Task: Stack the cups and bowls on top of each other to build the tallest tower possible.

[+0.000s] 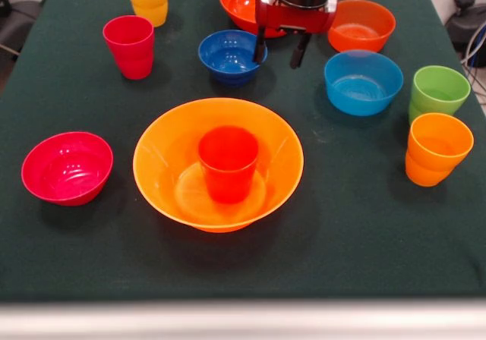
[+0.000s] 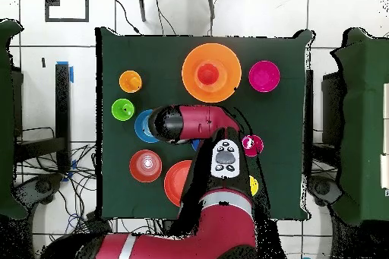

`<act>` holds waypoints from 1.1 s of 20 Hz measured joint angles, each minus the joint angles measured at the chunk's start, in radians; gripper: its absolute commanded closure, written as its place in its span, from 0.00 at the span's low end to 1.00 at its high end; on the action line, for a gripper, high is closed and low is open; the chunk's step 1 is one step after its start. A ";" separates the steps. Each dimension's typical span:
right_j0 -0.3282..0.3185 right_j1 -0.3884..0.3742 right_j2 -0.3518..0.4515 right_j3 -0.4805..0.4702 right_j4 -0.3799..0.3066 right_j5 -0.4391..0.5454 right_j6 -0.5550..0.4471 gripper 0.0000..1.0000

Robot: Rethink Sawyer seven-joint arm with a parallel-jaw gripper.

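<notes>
Large orange bowl point(image 1: 163, 165) holds an upright red-orange cup point(image 1: 228, 162); no writing shows.

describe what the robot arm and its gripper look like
The arm is glossy red with black joint sections and carries a light grey oval panel of dark buttons. The gripper has a red block body under a black cylindrical wrist, with two thin black fingers pointing down.
</notes>
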State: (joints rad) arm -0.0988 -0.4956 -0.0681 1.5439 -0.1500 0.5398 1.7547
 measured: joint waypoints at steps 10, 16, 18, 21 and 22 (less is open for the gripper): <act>0.000 -0.010 0.027 0.000 0.058 0.000 0.000 0.00; 0.000 -0.010 0.038 0.001 0.083 0.000 0.000 0.00; 0.000 -0.010 0.039 0.001 0.091 0.000 0.000 0.00; 0.000 -0.010 0.040 0.001 0.096 0.001 0.000 0.00; 0.000 -0.010 0.040 0.001 0.097 0.001 0.000 0.00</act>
State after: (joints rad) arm -0.0989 -0.5055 -0.0279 1.5445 -0.0533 0.5404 1.7547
